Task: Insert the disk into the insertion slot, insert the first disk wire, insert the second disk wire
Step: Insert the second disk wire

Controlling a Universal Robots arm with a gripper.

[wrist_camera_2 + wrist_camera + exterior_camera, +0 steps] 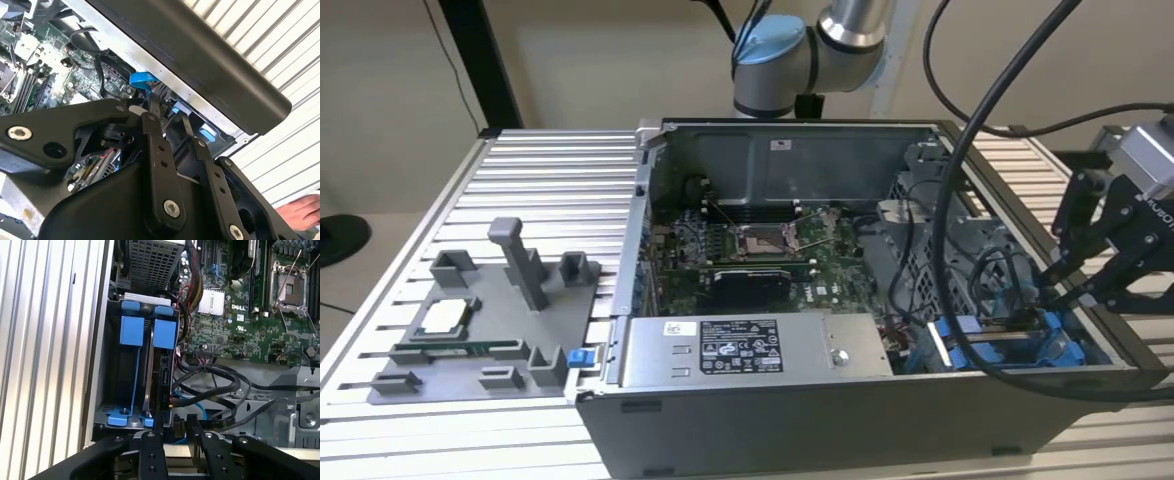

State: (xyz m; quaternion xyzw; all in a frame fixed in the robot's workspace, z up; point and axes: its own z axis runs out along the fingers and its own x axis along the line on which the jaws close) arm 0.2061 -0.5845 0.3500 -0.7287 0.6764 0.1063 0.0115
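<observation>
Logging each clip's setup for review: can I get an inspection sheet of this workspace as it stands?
Surface: ribbed aluminium table carrying an open computer case.
Job's things: the disk appears to sit in the insertion slot, connector edge exposed.
Clutter: grey fixture tray with small parts; grey power-supply box inside the case.
Grippers: the gripper is at the slot's open end, near the disk's connector edge.
Cables: black wires loop beside the slot; thick black cables hang over the case.
Surroundings: a person's hand by the table; robot arm behind the case.
</observation>
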